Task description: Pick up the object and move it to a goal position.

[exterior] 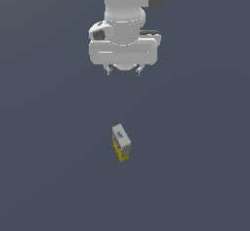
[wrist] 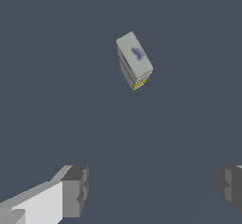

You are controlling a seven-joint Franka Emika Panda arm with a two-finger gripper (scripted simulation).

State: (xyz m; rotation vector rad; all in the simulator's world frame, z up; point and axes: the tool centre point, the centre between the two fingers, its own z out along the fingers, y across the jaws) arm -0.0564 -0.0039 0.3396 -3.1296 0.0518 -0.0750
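Gripper (exterior: 124, 71) wide open, empty, well above and apart from the carton (exterior: 120, 142) on the floor; approach step, next needs descent, centred, jaws straddling its narrow sides.

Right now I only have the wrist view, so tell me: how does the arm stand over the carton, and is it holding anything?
Observer: The pincer hangs well clear of the small yellow carton, holding nothing; its fingers are spread.
Operator: Is the carton straight under it?
Observer: No; in the exterior view the carton sits out in front of the pincer, on the dark grey floor.
Operator: I mostly see its pale top. What about the sides?
Observer: The exterior view shows a yellow side face below the whitish-grey top, and the carton is narrower than the white pincer body.
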